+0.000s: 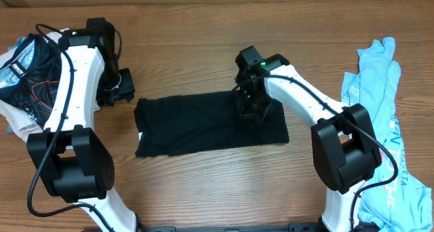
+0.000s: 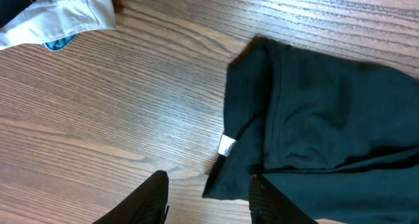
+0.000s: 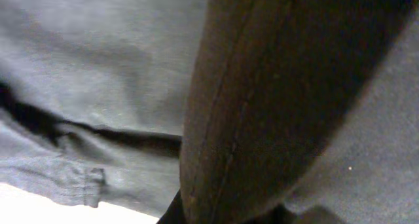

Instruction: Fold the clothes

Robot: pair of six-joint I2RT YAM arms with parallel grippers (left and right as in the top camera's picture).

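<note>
our black shirt (image 1: 196,127) lies flat on the desk (image 1: 203,42), long axis running left to right. our right gripper (image 1: 249,110), pressed together, grips a raised fold of the shirt's right part. our left gripper (image 1: 121,89), spread and empty, hangs just off the shirt's left edge.

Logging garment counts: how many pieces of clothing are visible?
3: black T-shirt mid-table, light blue tee at right edge, dark printed garment at left edge; white fabric beneath it may be more.
</note>
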